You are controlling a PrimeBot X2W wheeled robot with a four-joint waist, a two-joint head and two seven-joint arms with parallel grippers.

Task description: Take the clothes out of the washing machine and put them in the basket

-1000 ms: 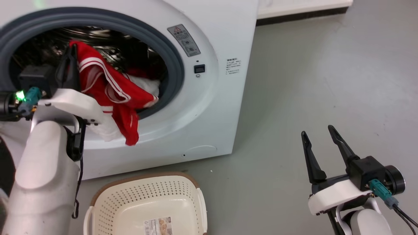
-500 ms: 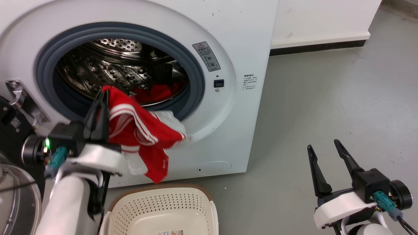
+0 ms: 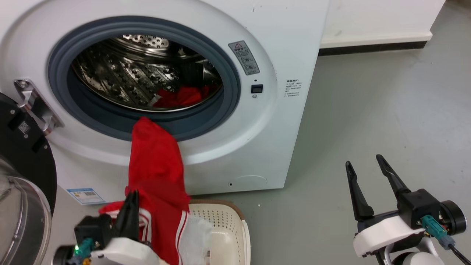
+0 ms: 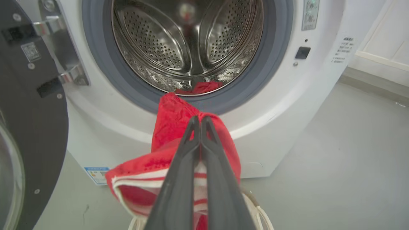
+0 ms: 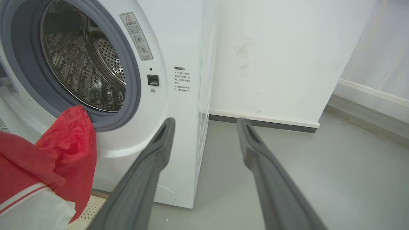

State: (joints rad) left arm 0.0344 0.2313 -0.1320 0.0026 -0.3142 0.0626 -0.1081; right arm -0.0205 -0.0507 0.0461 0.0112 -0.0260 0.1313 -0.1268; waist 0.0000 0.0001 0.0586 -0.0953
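A red garment (image 3: 156, 162) with white striped trim hangs from my left gripper over the basket, its free end swung up in front of the lip of the washing machine's (image 3: 257, 140) porthole. My left gripper (image 3: 133, 195) is shut on its lower bunched part, just above the basket's left side. In the left wrist view the closed fingers (image 4: 199, 118) pinch the red cloth (image 4: 172, 118) over the basket rim (image 4: 255, 207). More red clothes (image 3: 184, 96) lie at the bottom of the steel drum. My right gripper (image 3: 363, 160) stands open and holds nothing, over the floor at the lower right, far from the washer.
The washer's black-rimmed glass door (image 3: 22, 147) is swung open at the left, close to my left arm. Grey floor (image 3: 368, 92) stretches to the right of the machine. A white wall with a dark skirting strip (image 3: 371, 48) runs behind.
My left gripper has come down from porthole height to just above the basket, pulling the red garment out so it now swings clear of the porthole. The head camera has shifted. The right gripper is still.
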